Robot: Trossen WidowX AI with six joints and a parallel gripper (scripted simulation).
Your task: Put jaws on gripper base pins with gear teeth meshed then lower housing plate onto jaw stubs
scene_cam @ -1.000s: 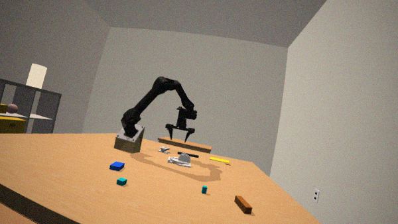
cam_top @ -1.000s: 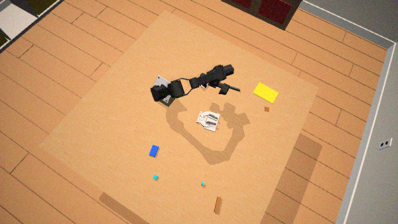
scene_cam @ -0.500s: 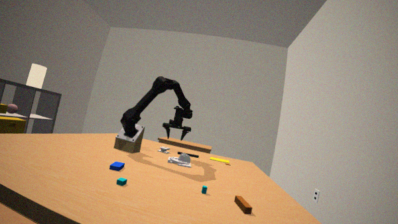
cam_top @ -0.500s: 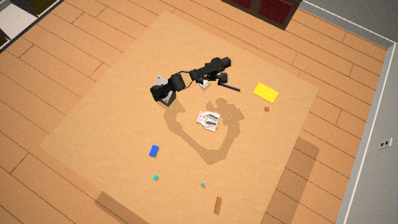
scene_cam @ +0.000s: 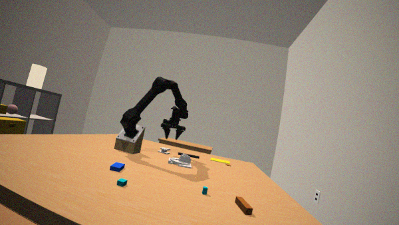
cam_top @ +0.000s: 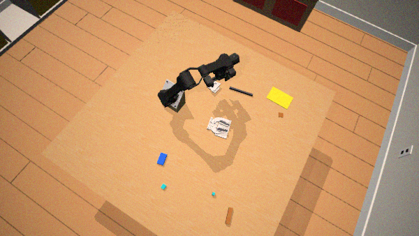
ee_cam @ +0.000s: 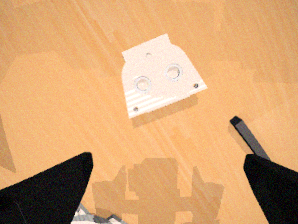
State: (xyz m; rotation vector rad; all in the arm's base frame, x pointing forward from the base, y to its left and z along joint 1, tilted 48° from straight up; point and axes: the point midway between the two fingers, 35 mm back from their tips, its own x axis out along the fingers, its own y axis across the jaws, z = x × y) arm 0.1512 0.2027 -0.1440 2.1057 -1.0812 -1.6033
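While hovering with claw [cam_top: 220,77] [scene_cam: 171,138] [ee_cam: 169,161] wide and empty near the far housing plate [cam_top: 214,86] [scene_cam: 163,150] [ee_cam: 158,92], apparently positioned for grasping it next.

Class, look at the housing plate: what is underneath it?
Tabletop and shadow show around the housing plate. Pale structure shows low at its side, too small to identify; whatever lies directly beneath is covered.

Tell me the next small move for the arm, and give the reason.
Probably ease the open hand across until the white housing plate lies between its fingers, before lowering. The wrist view shows the plate ahead of the fingertips rather than between them, the hand holds nothing, and the jaws already seem to sit on the base.
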